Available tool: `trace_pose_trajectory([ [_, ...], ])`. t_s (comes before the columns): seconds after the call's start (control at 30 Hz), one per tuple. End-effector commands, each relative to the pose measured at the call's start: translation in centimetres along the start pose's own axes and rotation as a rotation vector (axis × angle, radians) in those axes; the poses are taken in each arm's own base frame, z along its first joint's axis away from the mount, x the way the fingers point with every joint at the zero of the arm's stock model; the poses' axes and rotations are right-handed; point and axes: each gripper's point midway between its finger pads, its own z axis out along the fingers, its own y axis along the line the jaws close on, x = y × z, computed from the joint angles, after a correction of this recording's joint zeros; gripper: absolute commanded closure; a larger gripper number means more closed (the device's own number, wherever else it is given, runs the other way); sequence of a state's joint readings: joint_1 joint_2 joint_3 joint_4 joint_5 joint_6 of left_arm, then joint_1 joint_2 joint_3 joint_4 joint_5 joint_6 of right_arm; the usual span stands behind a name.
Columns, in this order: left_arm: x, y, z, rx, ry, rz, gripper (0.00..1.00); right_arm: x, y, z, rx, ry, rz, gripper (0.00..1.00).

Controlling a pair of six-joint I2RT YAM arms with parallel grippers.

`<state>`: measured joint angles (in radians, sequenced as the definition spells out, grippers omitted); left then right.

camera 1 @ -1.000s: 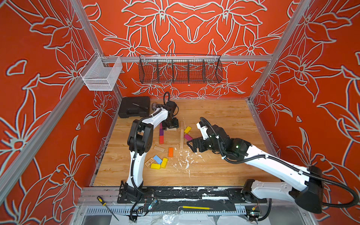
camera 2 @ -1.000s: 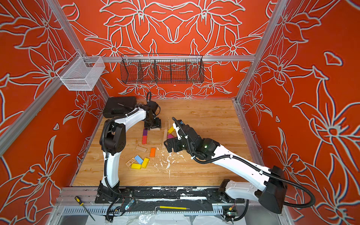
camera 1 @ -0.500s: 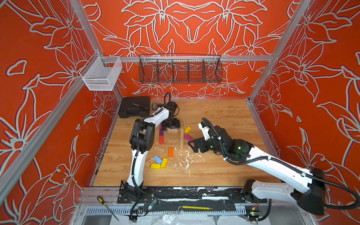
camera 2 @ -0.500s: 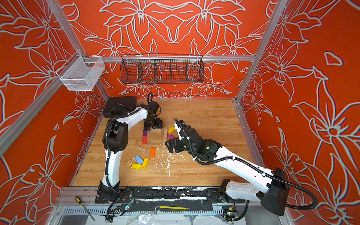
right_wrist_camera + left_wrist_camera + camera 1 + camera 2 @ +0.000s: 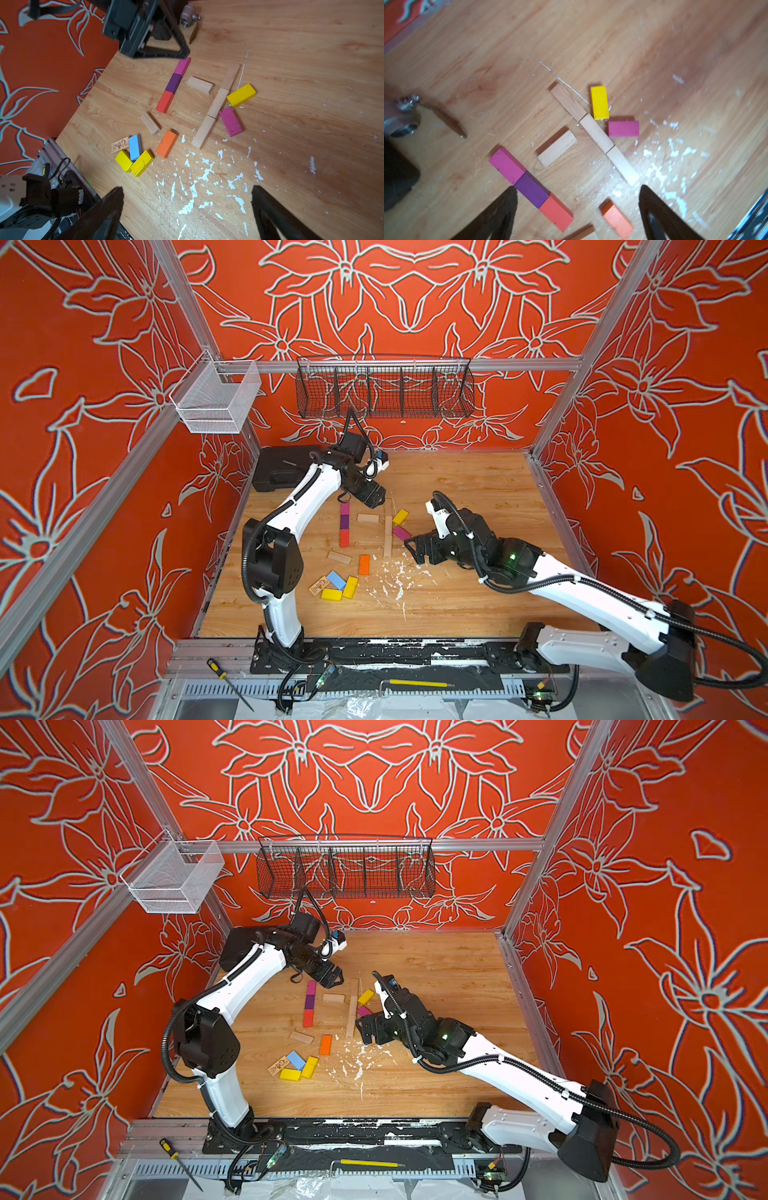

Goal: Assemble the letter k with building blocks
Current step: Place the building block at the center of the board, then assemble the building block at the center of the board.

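Observation:
Three plain wood building blocks [image 5: 388, 531] lie end to end in a straight line. A yellow block [image 5: 400, 516] and a magenta block [image 5: 401, 532] slant off its right side. Left of them runs a magenta, purple and red row [image 5: 344, 526], with a loose plain block [image 5: 368, 518] between. Nearer the front lie another plain block [image 5: 340, 557], an orange one [image 5: 364, 564] and a cluster of printed, light blue and yellow blocks [image 5: 336, 580]. My left gripper [image 5: 374, 499] [image 5: 577, 189] hovers open to the right of the far end of the coloured row. My right gripper [image 5: 413, 551] [image 5: 187, 189] stands open and empty beside the magenta block.
White flecks of debris [image 5: 399, 576] are scattered in front of the wood line. A black case [image 5: 282, 468] sits at the back left and a metal valve fitting [image 5: 188, 18] lies near it. A black wire basket [image 5: 384, 387] hangs on the back wall.
My left gripper has lifted and turned away from the loose plain block, its arm swung back and its elbow out to the left. The right arm has barely moved.

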<state>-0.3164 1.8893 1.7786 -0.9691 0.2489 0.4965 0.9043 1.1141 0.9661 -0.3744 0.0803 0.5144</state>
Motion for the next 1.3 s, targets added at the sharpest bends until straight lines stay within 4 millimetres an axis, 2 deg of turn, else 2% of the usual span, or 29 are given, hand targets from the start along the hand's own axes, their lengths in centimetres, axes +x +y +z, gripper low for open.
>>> trace_pose_trajectory([
  [0.0,4.1,-1.4,3.2,0.126,0.168,0.225,0.11,-1.2,-0.9,-1.2,0.043,-0.060,-0.028,0.02],
  [0.1,4.9,-0.3,5.1,0.117,0.245,0.267,0.12,-1.2,-1.2,-1.8,0.054,-0.061,-0.043,0.02],
  [0.23,5.0,1.4,7.6,0.088,0.293,0.263,0.16,-1.1,-1.4,-2.0,0.063,-0.058,-0.031,0.02],
  [0.4,5.3,2.6,9.7,0.054,0.315,0.299,0.18,-0.9,-1.6,-1.9,0.073,-0.052,-0.001,0.02],
  [0.53,5.5,3.1,10.9,0.056,0.328,0.315,0.27,-1.1,-1.9,-1.9,0.093,-0.056,0.004,0.02],
  [0.73,5.4,3.2,11.9,0.097,0.335,0.315,0.38,-2.2,-1.6,-2.1,0.110,-0.053,-0.021,0.02],
  [0.9,5.4,3.5,12.3,0.109,0.337,0.304,0.40,-2.7,-1.2,-2.0,0.103,-0.056,-0.020,0.02],
  [1.27,6.9,4.1,13.1,0.117,0.386,0.292,0.54,-2.7,-1.1,-1.6,0.099,-0.050,-0.004,0.02],
])
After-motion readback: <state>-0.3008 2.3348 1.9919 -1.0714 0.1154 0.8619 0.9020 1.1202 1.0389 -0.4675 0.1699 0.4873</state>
